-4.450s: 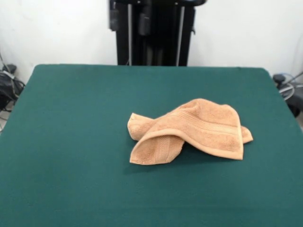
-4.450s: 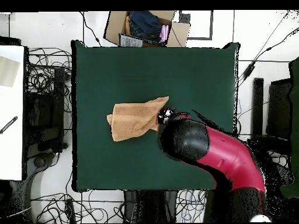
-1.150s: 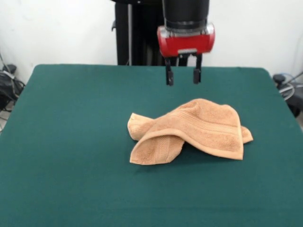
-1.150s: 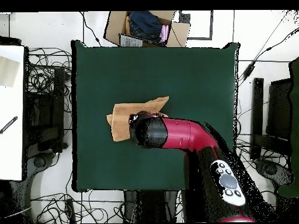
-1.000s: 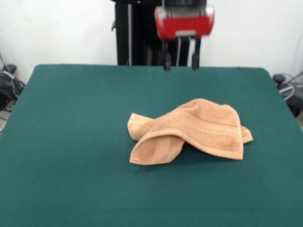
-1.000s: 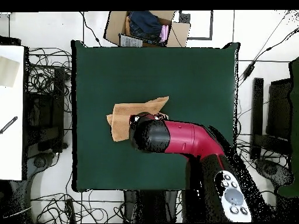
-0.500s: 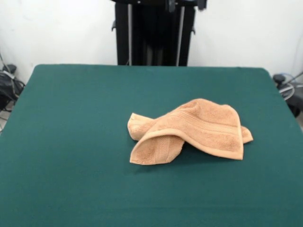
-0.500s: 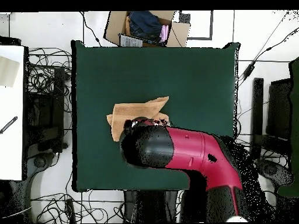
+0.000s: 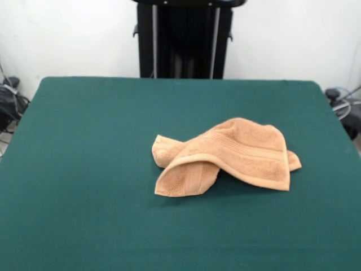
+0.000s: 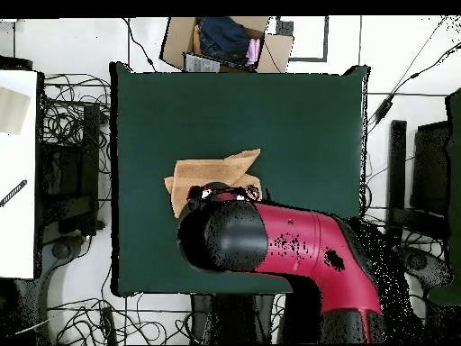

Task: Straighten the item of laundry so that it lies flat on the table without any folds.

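One towel (image 9: 225, 156) lies folded near the worktop (image 9: 84, 169) centre; I cannot tell the tool state beneath the arm (image 10: 297, 248).

Thick red arm (image 10: 306, 248) with rounded black end (black pedestal (image 9: 183, 38) behind)

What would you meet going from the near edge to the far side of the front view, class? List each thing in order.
Bare green table → crumpled orange-tan towel → more bare table → the robot's black pedestal against the white wall.
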Controlling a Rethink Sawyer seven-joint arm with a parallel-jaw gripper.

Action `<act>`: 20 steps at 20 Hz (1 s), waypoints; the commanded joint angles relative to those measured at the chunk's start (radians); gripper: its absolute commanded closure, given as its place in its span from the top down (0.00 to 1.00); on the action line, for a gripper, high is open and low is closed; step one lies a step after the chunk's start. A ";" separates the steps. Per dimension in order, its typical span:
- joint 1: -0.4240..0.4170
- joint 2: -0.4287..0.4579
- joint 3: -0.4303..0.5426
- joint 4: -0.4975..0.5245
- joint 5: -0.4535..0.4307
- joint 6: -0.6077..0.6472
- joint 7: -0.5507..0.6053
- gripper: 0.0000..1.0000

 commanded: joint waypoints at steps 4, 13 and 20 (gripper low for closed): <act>0.004 0.065 0.012 0.154 0.011 -0.116 0.073 1.00; -0.004 0.266 -0.011 0.097 -0.086 -0.308 0.108 1.00; -0.106 0.306 -0.001 -0.003 -0.142 -0.223 -0.025 1.00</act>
